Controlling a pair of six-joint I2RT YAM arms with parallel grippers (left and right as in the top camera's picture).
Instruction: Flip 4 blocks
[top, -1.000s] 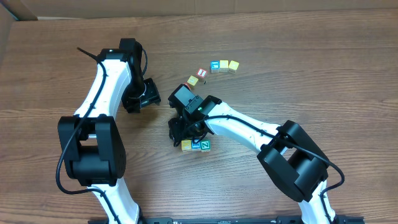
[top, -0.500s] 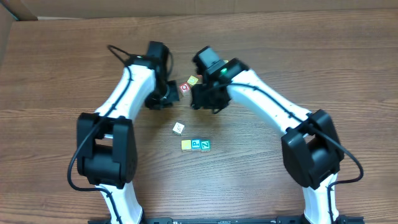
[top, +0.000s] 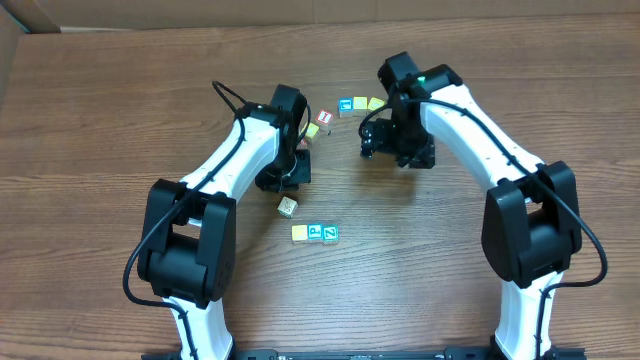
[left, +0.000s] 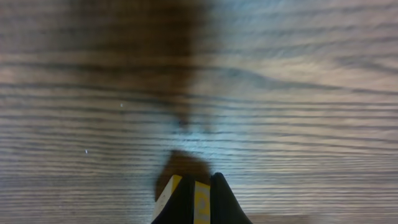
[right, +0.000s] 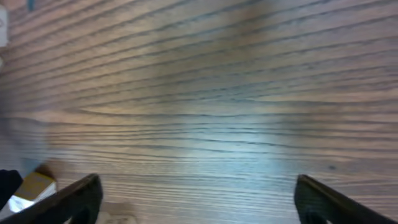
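Note:
Three of the blocks lie in a row on the table: yellow (top: 300, 232), blue-faced (top: 315, 232) and teal-faced (top: 330, 233). Just above them lies the cream block (top: 287, 207), turned at an angle. My left gripper (top: 286, 192) is shut, its tips right at this block. In the left wrist view the cream block (left: 166, 194) shows beside and through the thin gap of the left gripper (left: 200, 179); whether they touch I cannot tell. My right gripper (top: 380, 143) hovers over bare wood at the upper right. It stands wide open (right: 198, 183) with nothing between its fingers.
Other letter cubes lie at the back: a red-faced one (top: 323, 118), a yellow one (top: 311, 131), and a row of a blue one (top: 345, 105) and two yellow ones (top: 368, 103). A blurred tan cube (right: 34, 186) shows at the right wrist view's lower left.
My left arm came down from the red and yellow cubes to the cream block, jaws closing. My right arm swung right, away from those cubes, and opened wide.

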